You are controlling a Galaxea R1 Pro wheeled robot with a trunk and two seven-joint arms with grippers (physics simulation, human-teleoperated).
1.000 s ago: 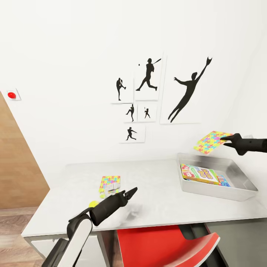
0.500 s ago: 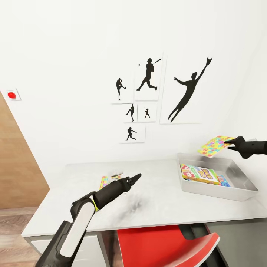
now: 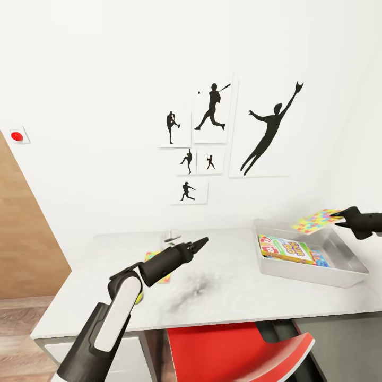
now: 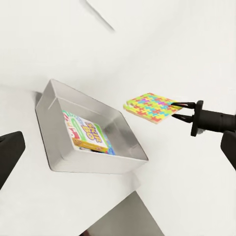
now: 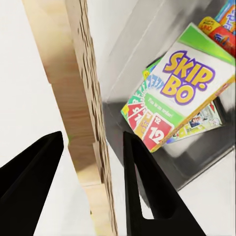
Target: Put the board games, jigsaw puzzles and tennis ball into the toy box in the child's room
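My right gripper (image 3: 339, 216) is shut on a colourful jigsaw puzzle (image 3: 317, 220), held nearly flat just above the far right part of the grey toy box (image 3: 297, 276). The left wrist view shows that puzzle (image 4: 152, 106) and gripper (image 4: 179, 110) over the box (image 4: 49, 128). Inside lies the SKIP-BO board game (image 3: 291, 249) on top of other printed boxes. My left gripper (image 3: 203, 243) hovers open over the middle of the table (image 3: 239, 297), its fingers (image 4: 10, 157) wide apart. Behind that arm lie a second jigsaw puzzle (image 3: 153, 257) and the yellow-green tennis ball (image 3: 139, 299).
A red chair (image 3: 233, 350) is tucked under the table's front edge. A wooden door (image 3: 21, 239) stands at the left. Baseball silhouette pictures (image 3: 265, 132) hang on the white wall behind the table.
The right gripper has lowered the jigsaw puzzle toward the toy box and levelled it. The left arm has risen and reached forward and right, covering more of the second puzzle.
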